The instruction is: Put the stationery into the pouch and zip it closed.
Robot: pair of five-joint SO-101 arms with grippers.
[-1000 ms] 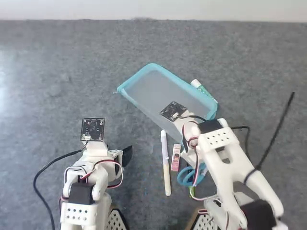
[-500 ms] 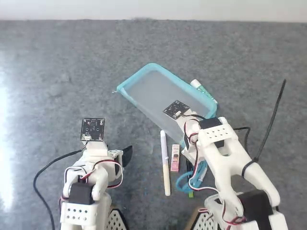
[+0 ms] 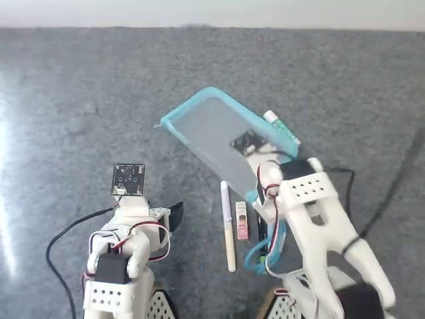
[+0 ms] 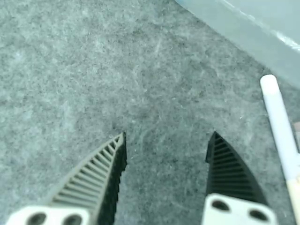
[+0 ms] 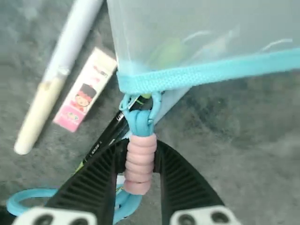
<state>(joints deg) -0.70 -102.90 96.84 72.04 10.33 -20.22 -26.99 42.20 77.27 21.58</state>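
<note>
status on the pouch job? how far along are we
Nothing looks packed. The pen, eraser and scissors lie on the table beside the pouch, and a glue stick lies by its far edge. In hand: the right gripper is shut on the pink zipper pull. The left gripper hangs open over bare table. Left: load everything, then zip.

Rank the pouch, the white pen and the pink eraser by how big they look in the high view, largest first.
1. pouch, by far the largest
2. white pen, long but thin
3. pink eraser, the smallest
None of them look close in size.
</note>
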